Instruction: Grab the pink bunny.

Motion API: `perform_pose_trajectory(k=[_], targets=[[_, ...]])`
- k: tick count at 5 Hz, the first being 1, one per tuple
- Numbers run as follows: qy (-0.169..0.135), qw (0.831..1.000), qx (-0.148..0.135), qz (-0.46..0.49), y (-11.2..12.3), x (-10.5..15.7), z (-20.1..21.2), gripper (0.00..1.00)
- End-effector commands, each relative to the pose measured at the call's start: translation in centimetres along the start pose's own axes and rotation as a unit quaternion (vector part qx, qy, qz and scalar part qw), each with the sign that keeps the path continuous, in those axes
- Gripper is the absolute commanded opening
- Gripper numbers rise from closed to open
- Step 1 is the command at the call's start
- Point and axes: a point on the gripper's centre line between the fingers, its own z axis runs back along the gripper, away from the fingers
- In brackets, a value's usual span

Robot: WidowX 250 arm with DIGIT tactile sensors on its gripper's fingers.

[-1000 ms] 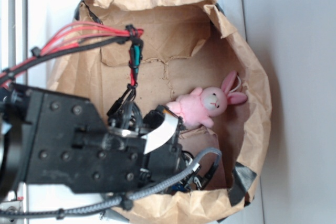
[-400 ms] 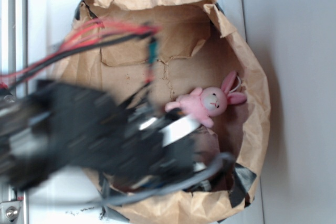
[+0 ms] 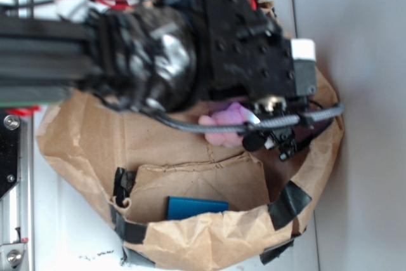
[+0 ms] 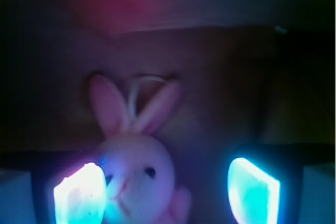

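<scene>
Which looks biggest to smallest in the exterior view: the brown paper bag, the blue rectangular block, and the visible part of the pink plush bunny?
1. Brown paper bag, by far the largest.
2. Pink plush bunny, mostly hidden beneath the robot arm, so only its visible part ranks, close to the block.
3. Blue rectangular block.

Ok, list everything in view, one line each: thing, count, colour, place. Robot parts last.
pink bunny: one, pale pink with darker ears, inside the bag, mostly hidden under the arm in the exterior view, between the fingers in the wrist view.
blue block: one, blue, near wall of the bag.
paper bag: one, brown, patched with black tape, on the white surface.
white surface: one, under the bag.
arm: one, black with red and grey cables, over the bag.
end effector: one, fingers glowing cyan, open, either side of the bunny.
</scene>
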Motion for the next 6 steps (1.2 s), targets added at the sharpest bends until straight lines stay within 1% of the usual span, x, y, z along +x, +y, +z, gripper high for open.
perform_pose_trajectory(k=[1, 3, 4, 5, 6], targets=[[-0.009, 0.997, -0.057, -0.053, -0.4, 3.1, 1.9, 1.0], [-0.009, 0.997, -0.057, -0.053, -0.4, 3.1, 1.9, 1.0], [0.013, 0.997, -0.082, 0.001, -0.7, 2.3, 2.8, 1.0], [0.036, 0.994, -0.1, 0.02, -2.1, -0.6, 4.5, 1.0], [0.043, 0.991, -0.13, 0.004, -3.2, -2.5, 6.0, 1.0]])
